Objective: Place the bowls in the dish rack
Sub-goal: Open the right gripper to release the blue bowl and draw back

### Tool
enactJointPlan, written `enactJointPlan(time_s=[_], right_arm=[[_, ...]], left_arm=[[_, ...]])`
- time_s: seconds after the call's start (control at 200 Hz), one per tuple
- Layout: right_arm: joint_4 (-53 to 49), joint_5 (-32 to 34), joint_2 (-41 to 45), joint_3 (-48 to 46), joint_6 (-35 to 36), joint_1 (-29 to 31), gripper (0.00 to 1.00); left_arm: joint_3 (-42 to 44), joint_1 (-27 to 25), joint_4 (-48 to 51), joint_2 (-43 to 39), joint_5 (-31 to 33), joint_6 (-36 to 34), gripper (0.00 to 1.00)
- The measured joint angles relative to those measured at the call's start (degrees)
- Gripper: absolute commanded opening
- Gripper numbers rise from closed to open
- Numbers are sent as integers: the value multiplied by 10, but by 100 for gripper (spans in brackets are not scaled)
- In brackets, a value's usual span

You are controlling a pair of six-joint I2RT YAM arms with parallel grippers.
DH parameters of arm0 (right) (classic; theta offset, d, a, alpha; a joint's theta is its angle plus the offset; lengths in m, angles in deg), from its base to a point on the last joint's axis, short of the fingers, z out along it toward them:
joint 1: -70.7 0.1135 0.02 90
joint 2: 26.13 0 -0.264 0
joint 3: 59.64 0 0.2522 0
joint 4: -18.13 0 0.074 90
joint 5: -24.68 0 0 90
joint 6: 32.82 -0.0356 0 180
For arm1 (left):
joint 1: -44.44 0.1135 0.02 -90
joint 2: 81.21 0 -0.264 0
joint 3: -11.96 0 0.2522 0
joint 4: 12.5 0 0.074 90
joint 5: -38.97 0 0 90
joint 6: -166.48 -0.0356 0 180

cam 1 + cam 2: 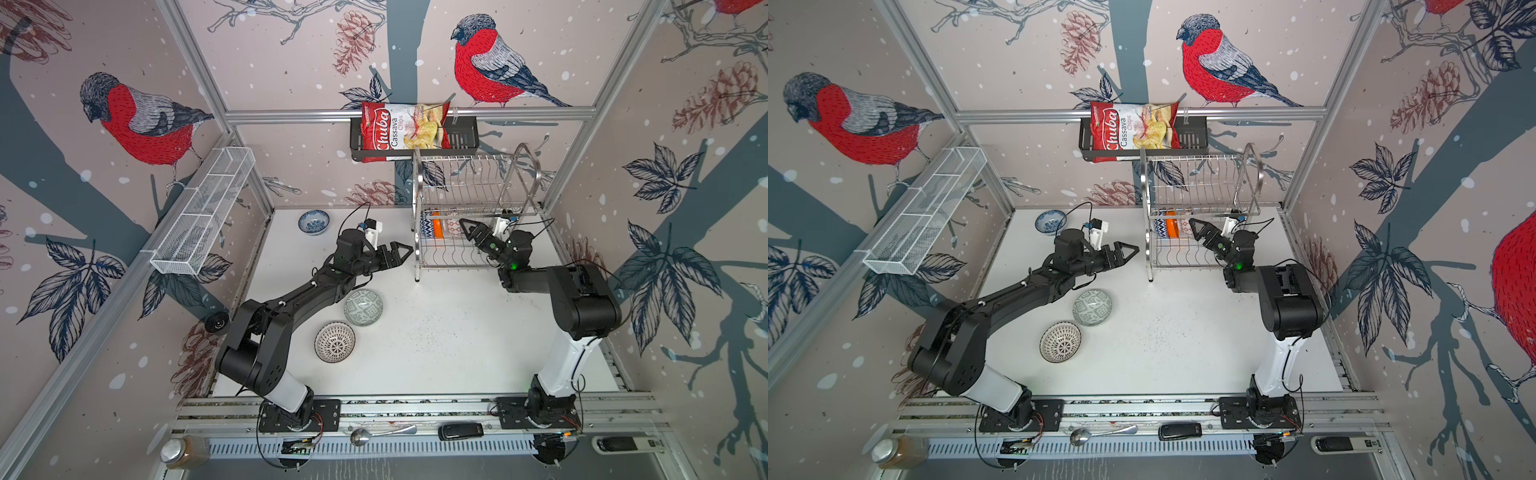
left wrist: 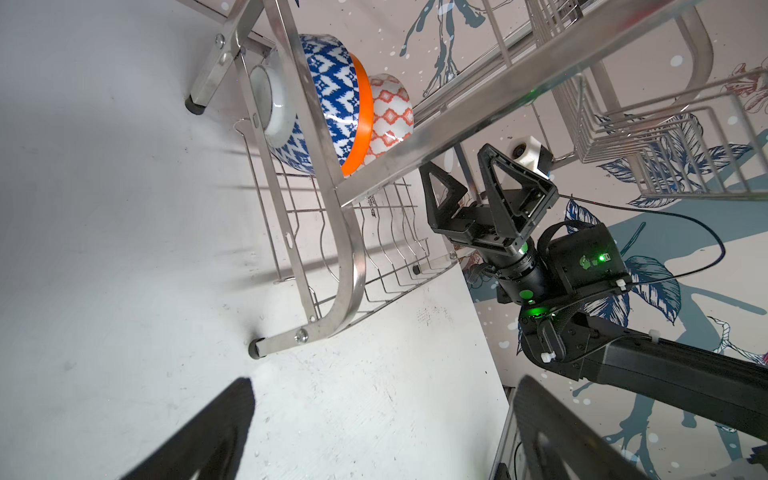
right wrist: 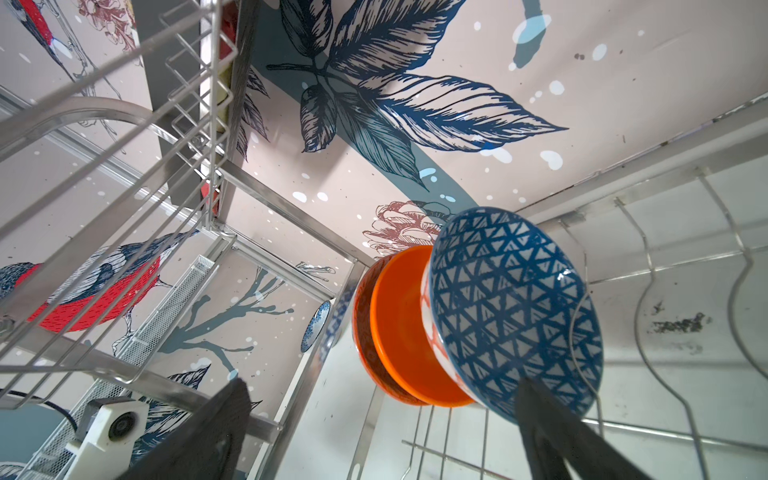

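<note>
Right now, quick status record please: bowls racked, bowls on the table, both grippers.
racked: blue zigzag-patterned bowl, orange bowl and blue triangle-patterned bowl, on edge, side by side on the lower tier of the dish rack
on table: blue-floral bowl at the back; grey-green bowl and black-dotted bowl by the left arm
left gripper: open, empty, left of the rack
right gripper: open, empty, at the lower tier near the racked bowls
left to load: three bowls

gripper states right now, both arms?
Left gripper: open, holding nothing.
Right gripper: open, holding nothing.
</note>
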Motion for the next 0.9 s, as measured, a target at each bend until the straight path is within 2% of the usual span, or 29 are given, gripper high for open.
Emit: enactJointPlan(time_s=[0.9], right_arm=[[4,-10,29,-32,-2,37,100]], left_arm=[[-2,1,2,-3,0,0,97]])
